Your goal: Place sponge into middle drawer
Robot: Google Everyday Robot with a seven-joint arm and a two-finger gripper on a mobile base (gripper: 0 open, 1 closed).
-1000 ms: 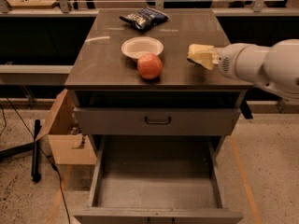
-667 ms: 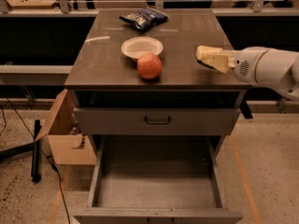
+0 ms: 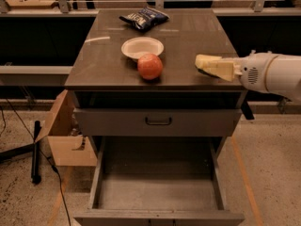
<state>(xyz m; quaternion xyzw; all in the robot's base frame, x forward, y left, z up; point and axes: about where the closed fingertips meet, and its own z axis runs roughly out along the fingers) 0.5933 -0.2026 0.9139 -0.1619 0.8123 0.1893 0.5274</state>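
My gripper (image 3: 203,64) reaches in from the right and hovers over the right part of the cabinet top (image 3: 188,36), near its front edge. The pale yellow sponge at its tip points left, a hand's width right of the red apple (image 3: 150,66). I hold the sponge in my shut gripper; none lies on the top or in the open drawer. Below the top, one drawer with a handle (image 3: 158,121) is shut. The drawer under it (image 3: 157,192) is pulled out and empty.
A white bowl (image 3: 142,47) sits just behind the apple and a dark chip bag (image 3: 143,18) lies at the back of the top. A cardboard box (image 3: 66,135) stands on the floor left of the cabinet, with cables and a black bar nearby.
The arm has drawn back to the right, so the gripper has moved right and slightly nearer the front edge. The apple, bowl, bag and drawers have not moved.
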